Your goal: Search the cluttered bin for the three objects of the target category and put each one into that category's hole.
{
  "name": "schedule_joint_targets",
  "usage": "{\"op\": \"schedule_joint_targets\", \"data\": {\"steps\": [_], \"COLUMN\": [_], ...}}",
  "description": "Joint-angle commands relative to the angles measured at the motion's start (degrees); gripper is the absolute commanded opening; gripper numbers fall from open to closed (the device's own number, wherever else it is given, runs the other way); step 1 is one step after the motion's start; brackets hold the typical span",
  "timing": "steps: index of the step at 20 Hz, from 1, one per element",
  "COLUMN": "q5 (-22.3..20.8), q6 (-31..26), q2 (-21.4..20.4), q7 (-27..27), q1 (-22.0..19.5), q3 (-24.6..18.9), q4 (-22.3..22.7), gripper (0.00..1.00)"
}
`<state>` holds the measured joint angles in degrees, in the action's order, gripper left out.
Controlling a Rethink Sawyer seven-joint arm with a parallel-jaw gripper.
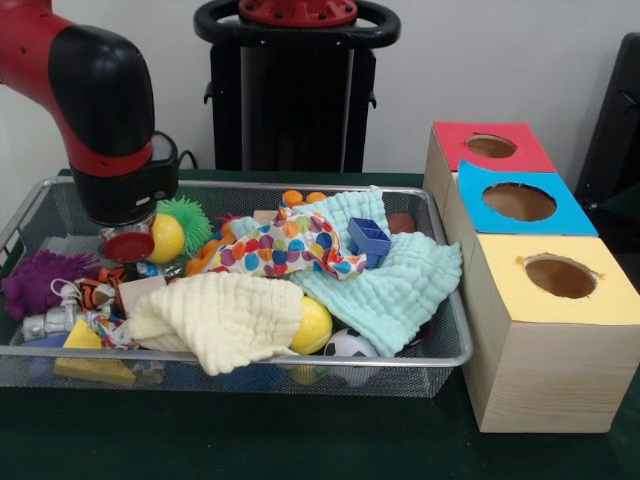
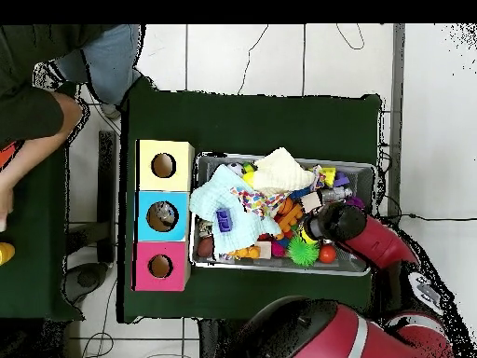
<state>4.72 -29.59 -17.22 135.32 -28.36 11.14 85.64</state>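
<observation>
So in the front view the arm (image 1: 95, 95) comes down over the left end of the wire bin (image 1: 445, 355) on the green table (image 1: 300, 440), and honestly I can't tell whether the tool is open or holding anything. The bin's stuffed with cloths, a yellow ball (image 1: 312, 325) and a purple fuzzy toy (image 1: 40, 280); no bottles showing. Three boxes sit just right of it, with red (image 1: 490, 147), blue (image 1: 518, 202) and yellow (image 1: 560, 277) holed tops.

Silver wire-mesh bin (image 1: 440, 357) (image 2: 365, 169) on green table, heaped with clutter
</observation>
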Motion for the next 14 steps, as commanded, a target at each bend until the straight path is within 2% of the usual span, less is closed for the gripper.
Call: {"op": "schedule_joint_targets", "data": {"steps": [1, 11, 12, 14], "q5": [3.6, 4.3, 4.2, 4.3], "q6": [4.0, 4.2, 4.3, 4.6], "q2": [3.0, 3.0, 3.0, 2.9], "q7": [7.5, 7.5, 7.3, 7.3], "q1": [1.3, 1.7, 1.7, 1.5], "q3": [-7.7, -7.7, -7.7, -7.9], "q4": [1.5, 1.9, 1.9, 2.1], "gripper": [1.00, 1.00, 0.00, 0.00]}}
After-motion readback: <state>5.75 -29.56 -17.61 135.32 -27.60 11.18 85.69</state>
